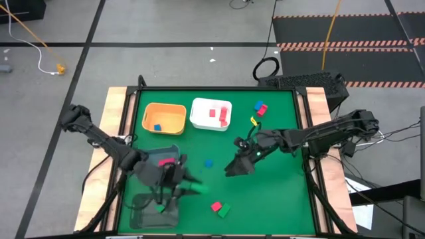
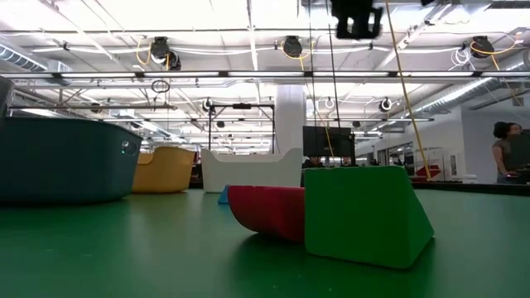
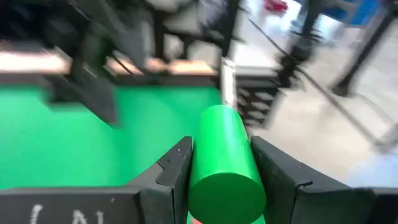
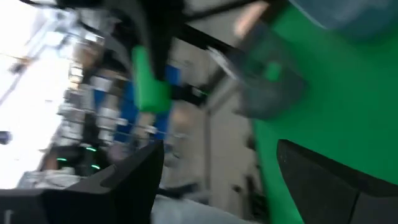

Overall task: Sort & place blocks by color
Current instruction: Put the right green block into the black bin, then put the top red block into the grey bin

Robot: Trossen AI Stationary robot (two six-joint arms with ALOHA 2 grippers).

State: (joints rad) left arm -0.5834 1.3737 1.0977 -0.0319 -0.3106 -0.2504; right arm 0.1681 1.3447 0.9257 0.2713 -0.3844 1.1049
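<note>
My left gripper point(image 1: 188, 186) hovers at the near left, just beside the grey bin point(image 1: 143, 216), shut on a green round bar block point(image 3: 222, 146); the bar also shows in the high view point(image 1: 199, 190). My right gripper point(image 1: 230, 171) hangs open over the table's middle with nothing between its fingers point(image 4: 143, 171). A green block point(image 1: 160, 208) lies in the grey bin. A blue block point(image 1: 208, 162) lies mid-table. A red block point(image 2: 269, 211) and a green block point(image 2: 364, 215) rest side by side near the front edge. My left gripper pinches the green bar by its round sides point(image 3: 198, 163) between the two fingers. The fingers lie along the bar, which sticks out past the fingertips toward the table's right. The bar is lifted clear of the table, nearly level.
An orange bin point(image 1: 174, 123) holding a blue block and a white bin point(image 1: 199, 114) holding red and pink blocks stand at the far side. Blue and red blocks point(image 1: 260, 107) lie at the far right. A person point(image 2: 505, 153) stands in the room beyond.
</note>
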